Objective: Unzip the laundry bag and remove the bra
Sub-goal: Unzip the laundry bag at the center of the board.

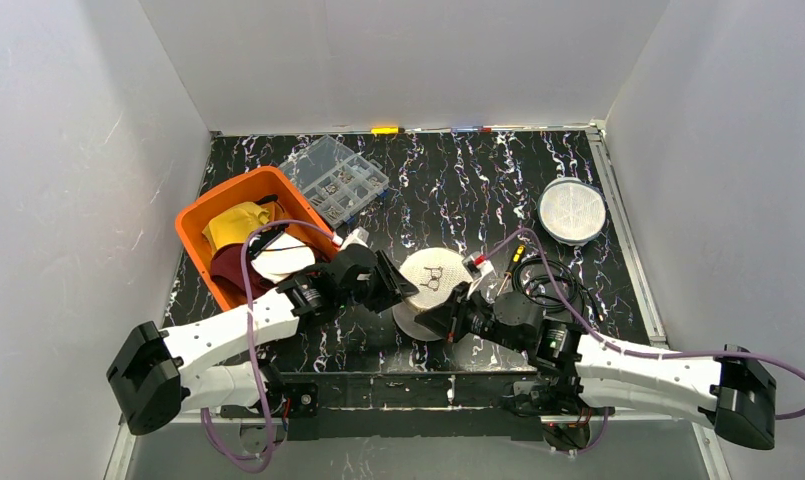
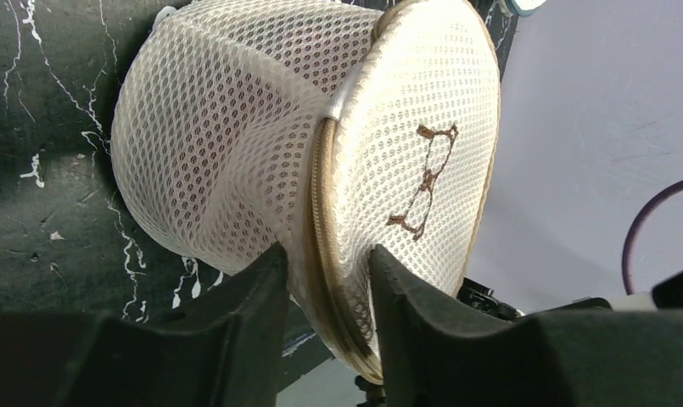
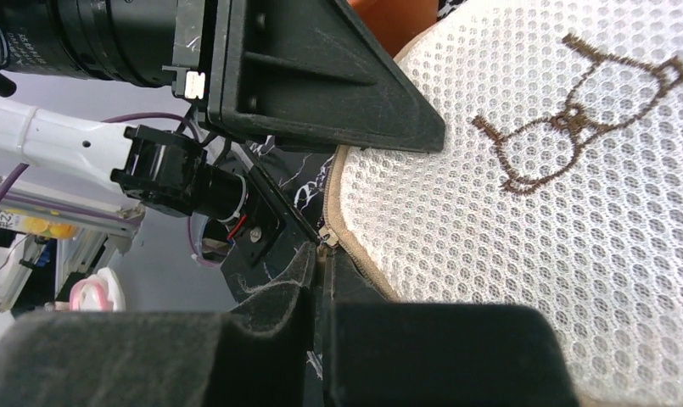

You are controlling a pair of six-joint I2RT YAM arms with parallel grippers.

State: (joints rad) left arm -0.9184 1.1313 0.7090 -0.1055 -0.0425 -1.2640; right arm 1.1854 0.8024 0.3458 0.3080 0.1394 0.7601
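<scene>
Between the left jaws and the right jaws sits the laundry bag point(image 1: 433, 285), a round white mesh pouch tipped on its edge low over the bench point(image 1: 458, 180); I cannot tell whether it touches the surface. Its flat face carries a brown stitched bra emblem point(image 2: 427, 182), and a tan zip seam point(image 2: 321, 212) runs around the rim, closed wherever it shows. What is inside cannot be made out through the mesh.

Left jaws stand about a third open astride that rim, 1 finger point(image 2: 244, 297) against the domed side and the other against the flat face, so the bag is clasped between them. Right jaws are closed tight, with the small metal zip pull point(image 3: 325, 243) at their tips, apparently pinched.

Unzipping looks like the step in hand, and barely started. Next, the right jaws need to draw the pull along the curved seam while the left jaws keep the rim braced. Beyond the left jaws lies an orange bin point(image 1: 203, 215).
</scene>
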